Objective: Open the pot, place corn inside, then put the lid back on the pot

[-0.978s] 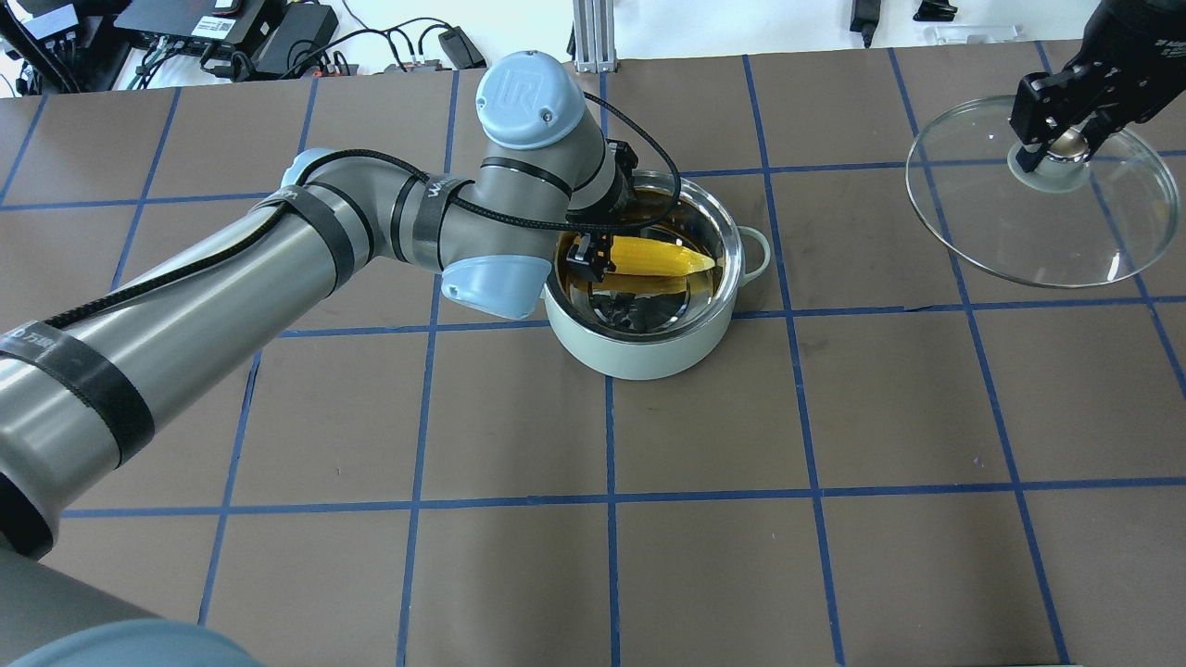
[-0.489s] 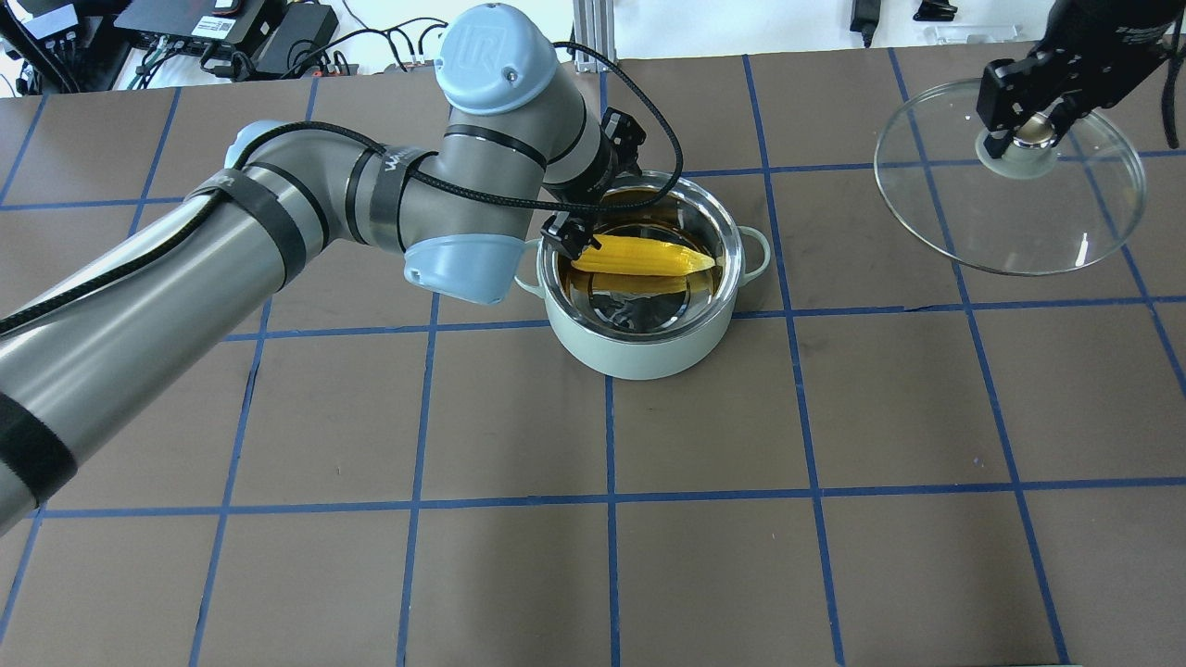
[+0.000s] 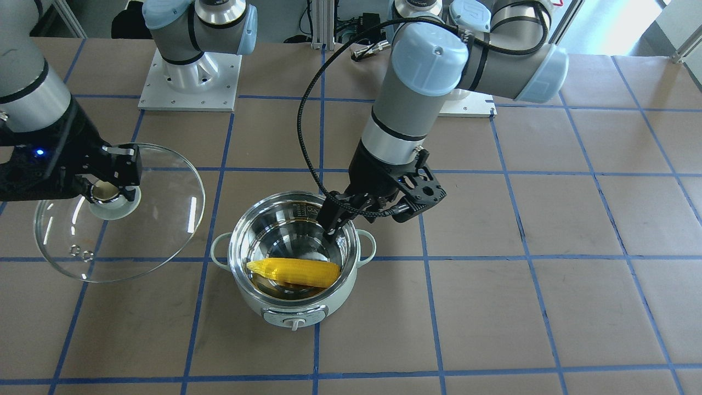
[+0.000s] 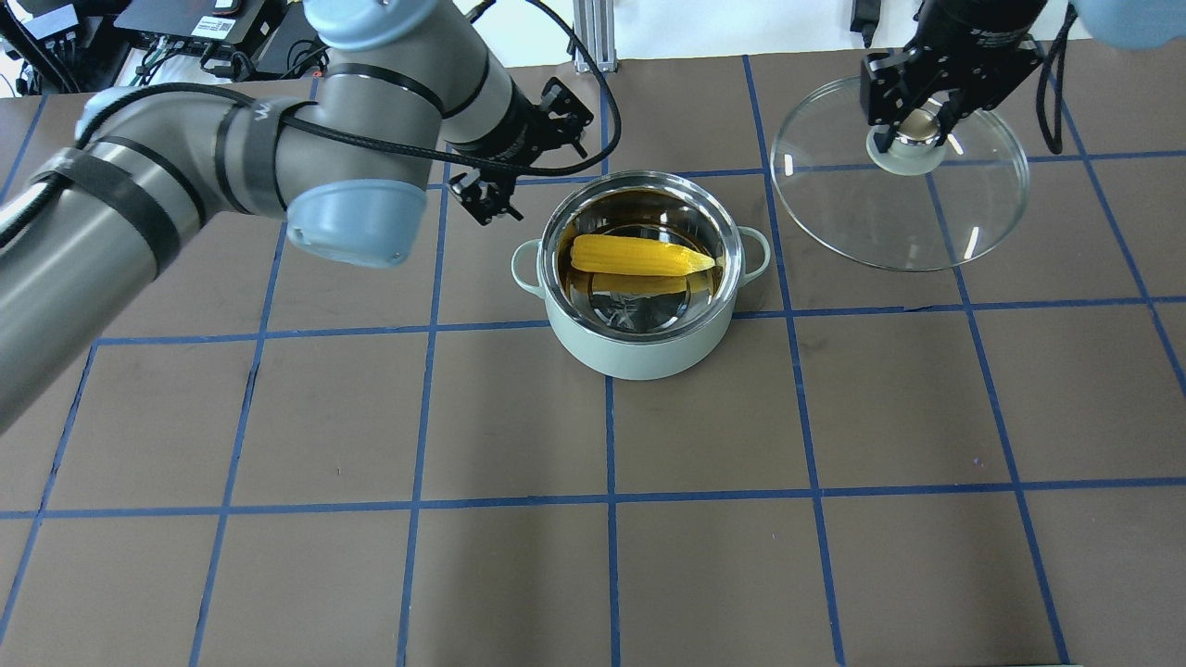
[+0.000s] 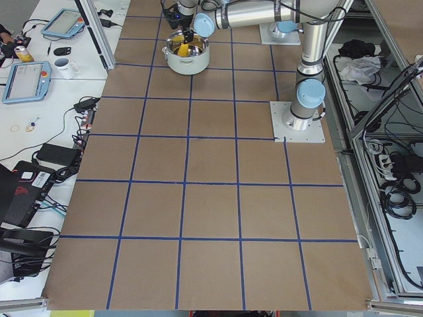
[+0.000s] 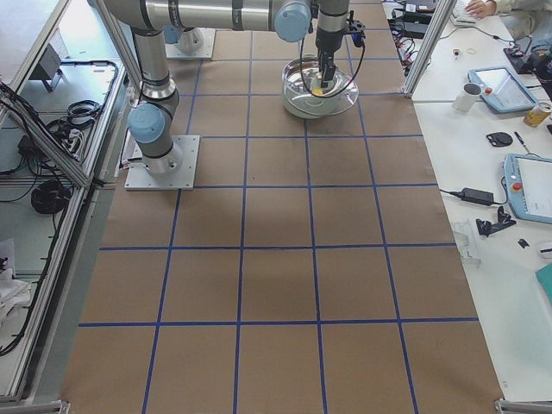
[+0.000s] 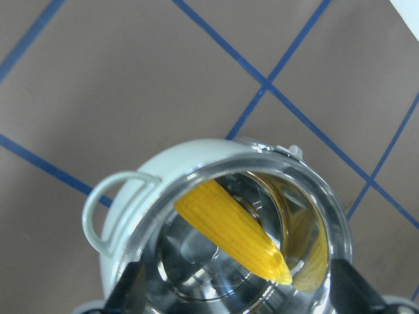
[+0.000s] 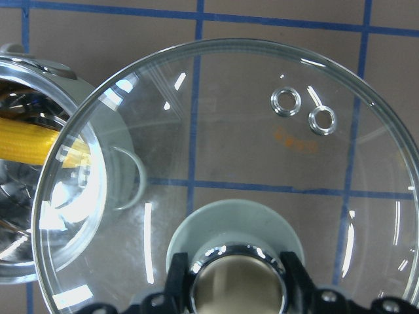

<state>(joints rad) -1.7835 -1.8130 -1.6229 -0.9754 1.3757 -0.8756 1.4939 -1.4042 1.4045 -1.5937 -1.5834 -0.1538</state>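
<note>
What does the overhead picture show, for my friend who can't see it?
A yellow corn lies inside an open pale green pot on a brown table. The left gripper is open and empty beside the pot; the right gripper holds the glass lid on the other side.

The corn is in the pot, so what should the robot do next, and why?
Probably the right gripper should carry the lid sideways over the pot: the corn lies inside, the lid hangs by its knob off to one side, and the open left gripper is outside the pot.
</note>
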